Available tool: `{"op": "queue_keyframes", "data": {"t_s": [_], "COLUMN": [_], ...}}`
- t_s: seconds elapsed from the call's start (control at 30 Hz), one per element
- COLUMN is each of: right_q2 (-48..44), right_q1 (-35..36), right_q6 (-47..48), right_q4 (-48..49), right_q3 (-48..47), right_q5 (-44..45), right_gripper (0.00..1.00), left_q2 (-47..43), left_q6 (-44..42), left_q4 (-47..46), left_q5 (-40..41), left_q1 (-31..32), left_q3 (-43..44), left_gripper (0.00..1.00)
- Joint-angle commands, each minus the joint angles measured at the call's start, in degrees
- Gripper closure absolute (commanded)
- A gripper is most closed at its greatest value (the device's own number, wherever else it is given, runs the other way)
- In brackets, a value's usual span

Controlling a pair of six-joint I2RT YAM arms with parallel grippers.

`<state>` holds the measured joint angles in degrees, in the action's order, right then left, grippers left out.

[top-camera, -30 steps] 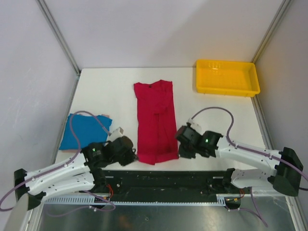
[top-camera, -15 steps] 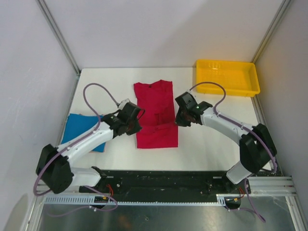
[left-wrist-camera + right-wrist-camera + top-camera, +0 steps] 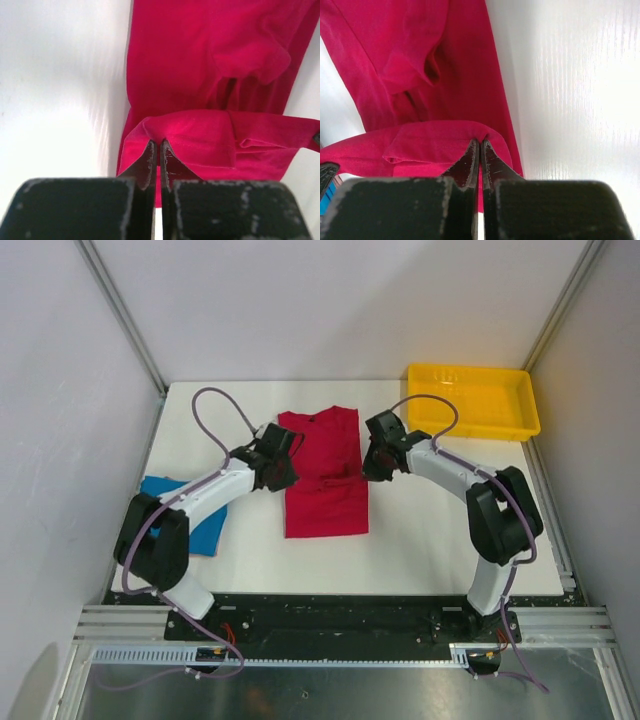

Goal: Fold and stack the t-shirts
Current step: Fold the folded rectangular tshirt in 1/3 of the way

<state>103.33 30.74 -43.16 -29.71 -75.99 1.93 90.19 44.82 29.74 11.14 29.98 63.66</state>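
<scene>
The crimson red t-shirt (image 3: 325, 470) lies in the middle of the table, its near hem folded up over its middle. My left gripper (image 3: 287, 478) is shut on the hem's left corner (image 3: 159, 131), held just above the shirt. My right gripper (image 3: 368, 472) is shut on the hem's right corner (image 3: 481, 133). The lifted hem forms a band between the two grippers. The blue t-shirt (image 3: 208, 523), a folded rectangle, lies at the left edge, partly hidden under my left arm.
A yellow plastic tray (image 3: 470, 401) stands at the back right corner. White walls with metal posts close in the table on the left, back and right. A black rail runs along the near edge.
Both grippers have carried the red shirt's near hem from the front edge away toward the collar, folding the bottom part over the middle. The arms now reach far out.
</scene>
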Motion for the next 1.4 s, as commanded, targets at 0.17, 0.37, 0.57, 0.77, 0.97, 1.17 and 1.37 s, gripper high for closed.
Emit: {"op": "queue_keyframes", "data": {"t_s": [0.17,0.37,0.57,0.77,0.97,1.17,1.37], "right_q2": [7.5,9.8,6.1,2.6,6.6,14.3,21.2], "right_q1": [-2.7,-3.5,-3.2,-0.9,1.8,2.8,2.8], "right_q6": [4.6,9.4,11.7,11.0,11.6,11.6,10.9], "right_q4": [2.4,-1.7,-5.0,-2.0,3.0,3.6,3.7], "right_q3": [-8.5,-14.7,-15.3,-8.8,-9.4,-16.5,-21.8], "right_q5": [-3.3,-2.6,1.1,0.1,-3.4,-6.3,-6.5], "right_gripper": [0.96,0.55,0.56,0.79,0.86,0.9,0.93], "left_q2": [7.6,6.7,0.3,-1.0,5.4,12.3,18.5], "left_q6": [-5.1,-7.5,-8.3,-7.2,-6.9,-7.4,-8.2], "left_q4": [-4.1,-5.4,-5.4,-6.0,-7.0,-8.0,-9.5], "left_q5": [-2.4,-2.6,-4.1,-9.4,-13.0,-15.5,-15.0], "left_q1": [-2.9,-5.0,-5.5,-4.3,-3.8,-5.3,-7.1], "left_q3": [6.2,7.2,3.3,-0.4,3.2,7.6,10.4], "left_gripper": [0.98,0.41,0.3,0.73,0.98,1.0,1.0]}}
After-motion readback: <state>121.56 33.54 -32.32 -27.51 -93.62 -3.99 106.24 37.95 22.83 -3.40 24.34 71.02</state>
